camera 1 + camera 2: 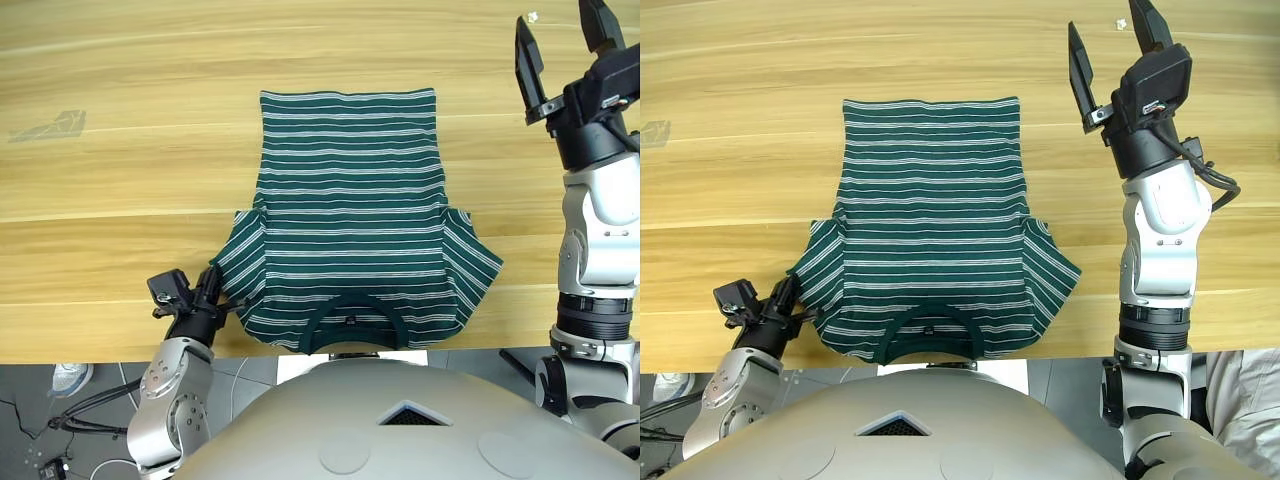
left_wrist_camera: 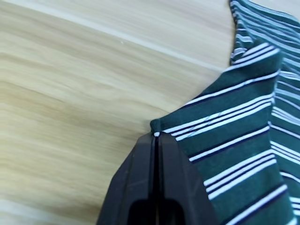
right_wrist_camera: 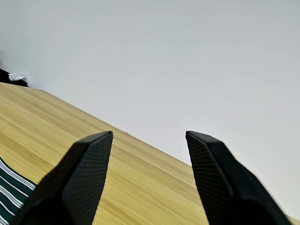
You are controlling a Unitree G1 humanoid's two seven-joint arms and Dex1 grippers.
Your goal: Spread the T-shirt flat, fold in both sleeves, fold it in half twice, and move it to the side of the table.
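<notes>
Since the dark green T-shirt with thin white stripes (image 1: 350, 200) is laid out flat on the pale wooden surface (image 1: 120, 200), with its collar (image 1: 350, 312) at the near edge and its hem (image 1: 348, 96) farthest off, its long axis is seen to run straight away from the robot. The sleeve folds are judged to be the step in hand. The left sleeve (image 1: 236, 262) is splayed outward toward the left claw (image 1: 215, 288), which is set low at the near left of the surface with its tips right at the sleeve's outer corner. The black fingers (image 2: 140, 178) of that claw are pressed together; a nip of cloth is caught between them. From that claw the body of the shirt lies inward, toward the robot's right, so a fold of this sleeve would have to be carried across in that direction. The right claw (image 1: 1107, 22) is held high over the far right of the surface, spread wide with nothing between its fingers, and is kept well apart from the right sleeve (image 1: 472, 255). The left arm is therefore judged the nearer one.
</notes>
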